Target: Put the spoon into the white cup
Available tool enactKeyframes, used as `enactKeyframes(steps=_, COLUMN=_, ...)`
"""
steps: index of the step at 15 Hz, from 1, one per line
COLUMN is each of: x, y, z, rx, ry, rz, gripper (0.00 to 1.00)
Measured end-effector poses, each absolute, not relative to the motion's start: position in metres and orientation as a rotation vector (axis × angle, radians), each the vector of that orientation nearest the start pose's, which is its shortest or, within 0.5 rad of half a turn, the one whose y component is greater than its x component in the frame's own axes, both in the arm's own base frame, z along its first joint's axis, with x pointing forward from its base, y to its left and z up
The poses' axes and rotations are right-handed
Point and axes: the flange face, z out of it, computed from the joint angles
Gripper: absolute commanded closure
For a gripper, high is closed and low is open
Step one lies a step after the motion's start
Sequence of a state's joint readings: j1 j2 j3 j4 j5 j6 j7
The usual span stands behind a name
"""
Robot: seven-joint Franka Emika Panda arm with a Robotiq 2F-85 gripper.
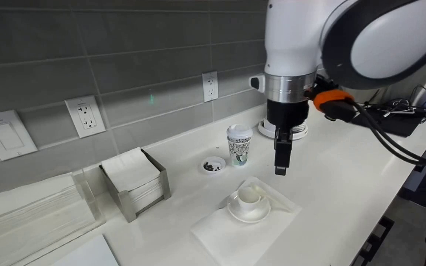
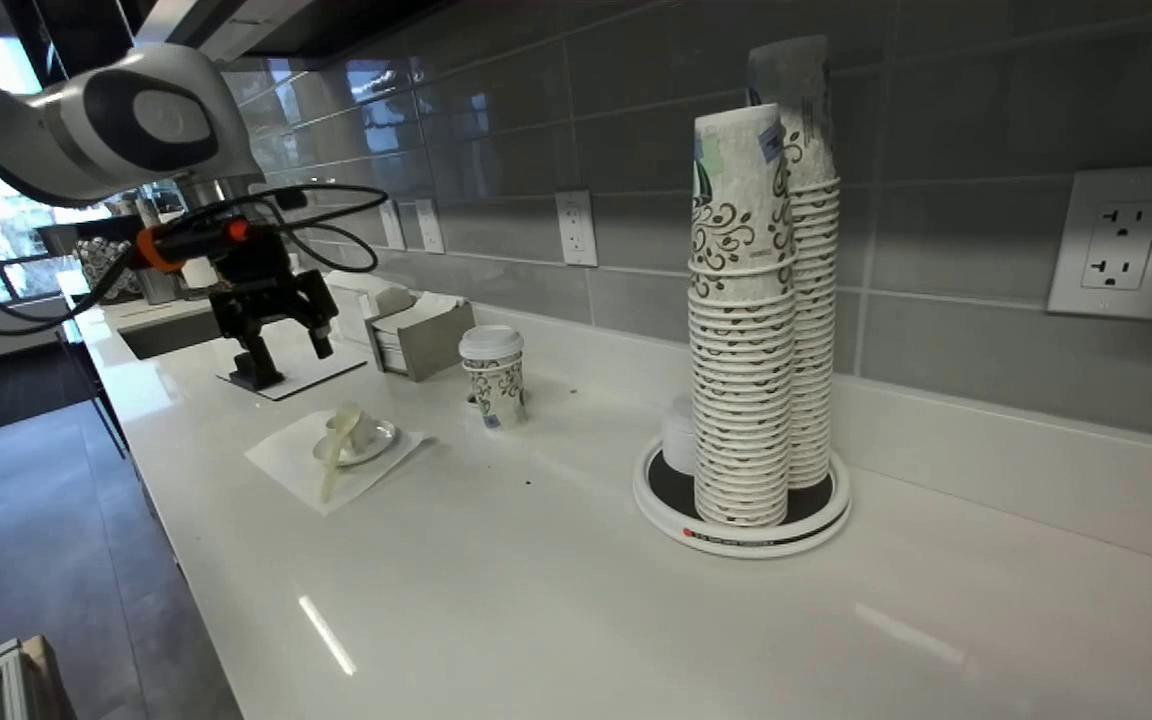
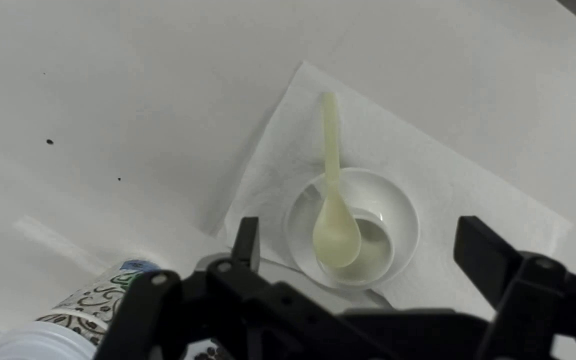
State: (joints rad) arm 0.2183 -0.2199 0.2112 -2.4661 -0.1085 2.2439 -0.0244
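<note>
The pale cream spoon (image 3: 337, 235) has its bowl over the rim of the white cup (image 3: 374, 250) and its handle reaching out over the saucer (image 3: 400, 210) onto a white napkin. In both exterior views the spoon (image 1: 277, 199) (image 2: 333, 468) slopes from the cup (image 1: 249, 199) (image 2: 364, 434) down to the napkin; it seems to lean on the rim. My gripper (image 3: 355, 237) is open and empty, its fingers wide apart on either side of the cup in the wrist view. In both exterior views the gripper (image 1: 280, 171) (image 2: 288, 363) hangs above the counter, clear of cup and spoon.
A lidded paper cup (image 1: 239, 146) and a small dish of dark bits (image 1: 213, 165) stand behind the saucer, near the tiled wall. A napkin holder (image 1: 139, 192) is farther along the wall. Tall paper cup stacks (image 2: 741, 380) stand on a round tray (image 2: 756, 548).
</note>
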Motion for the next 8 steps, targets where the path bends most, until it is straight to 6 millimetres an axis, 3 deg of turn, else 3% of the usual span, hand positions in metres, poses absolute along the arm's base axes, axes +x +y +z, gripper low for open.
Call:
enactKeyframes(steps=2, x=0.392, y=0.166, z=0.381, rx=-3.123, ry=-0.783, rz=-0.165, gripper=0.0)
enactKeyframes(steps=5, x=0.367, y=0.127, z=0.394, rx=-3.03, ry=-0.867, rz=-0.307, gripper=0.0)
enactKeyframes(steps=8, x=0.353, y=0.113, z=0.401, rx=-3.002, ry=-0.892, rz=-0.352, gripper=0.0)
